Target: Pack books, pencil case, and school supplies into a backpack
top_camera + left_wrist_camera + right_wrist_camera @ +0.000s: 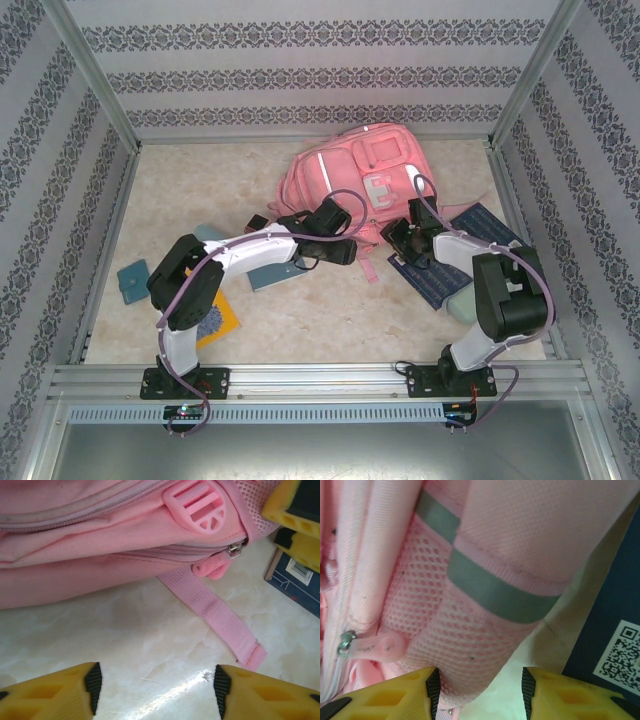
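The pink backpack (355, 175) lies flat at the back middle of the table. My left gripper (338, 252) hovers at its near edge, open (155, 687) over bare tabletop, with nothing between the fingers. In front of it are the backpack's zipper pull (212, 569) and a loose strap (225, 620). My right gripper (405, 240) is open (480, 687) at the backpack's right side. The mesh pocket corner (460, 645) sits between its jaws, against the left finger. Navy books (470, 235) (615, 630) lie to the right. Under my left arm lie a grey-teal book (275, 275) and a yellow book (220, 320).
A small teal item (132, 280) lies at the left. A small dark item (257, 222) sits left of the backpack. A pale grey-green object (462, 303) rests beside the navy books under the right arm. Patterned walls and metal rails enclose the table.
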Tool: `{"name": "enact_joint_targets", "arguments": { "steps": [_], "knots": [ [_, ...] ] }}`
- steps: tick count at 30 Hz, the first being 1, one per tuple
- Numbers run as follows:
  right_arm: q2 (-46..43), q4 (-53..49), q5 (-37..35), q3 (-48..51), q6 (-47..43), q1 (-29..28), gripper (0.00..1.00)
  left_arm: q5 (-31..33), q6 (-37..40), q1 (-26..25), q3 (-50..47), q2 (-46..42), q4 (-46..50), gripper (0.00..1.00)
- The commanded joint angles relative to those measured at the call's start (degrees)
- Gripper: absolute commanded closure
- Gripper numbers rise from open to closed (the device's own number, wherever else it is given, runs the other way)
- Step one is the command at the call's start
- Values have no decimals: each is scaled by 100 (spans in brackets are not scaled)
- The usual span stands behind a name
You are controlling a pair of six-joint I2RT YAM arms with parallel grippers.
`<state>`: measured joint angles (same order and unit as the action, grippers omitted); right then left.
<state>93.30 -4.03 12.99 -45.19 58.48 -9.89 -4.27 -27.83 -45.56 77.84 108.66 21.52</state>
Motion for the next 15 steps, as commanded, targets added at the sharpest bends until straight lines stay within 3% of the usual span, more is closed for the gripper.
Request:
{"name": "enact_joint_targets", "arguments": {
  "steps": [1,8,10,13,15],
  "knots": [
    [151,138,25,-196,140,-30,50,-7,361,-137,14,-100,-56,41],
    [420,281,254,-434,-189,-31,56,-85,591,-164,41,-31,-240,47],
    [519,263,325,-498,-213,2,68,-100,664,-164,101,32,-245,51],
    [472,267,366,-534,-218,22,93,-84,795,-164,223,140,-209,58],
    [314,187,379,-584,-273,7,100,-51,901,-164,288,201,-203,59]
  ]
}}
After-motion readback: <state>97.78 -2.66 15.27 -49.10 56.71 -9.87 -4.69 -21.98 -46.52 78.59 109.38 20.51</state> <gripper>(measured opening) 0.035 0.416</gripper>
